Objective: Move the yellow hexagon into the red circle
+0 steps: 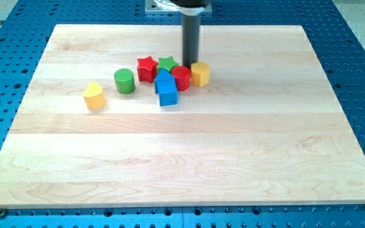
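The yellow hexagon [200, 74] sits on the wooden board right of centre near the view's top. It touches the red circle [181, 78] on its left. My tip [191, 61] is just above and between these two blocks, at the hexagon's upper left edge. The rod rises straight up out of the view's top.
A green star [166, 64] and a red star [147, 68] lie left of the tip. Two blue blocks [166, 88] sit just below the red circle's left. A green cylinder [124, 81] and a yellow heart-like block [94, 95] lie further left.
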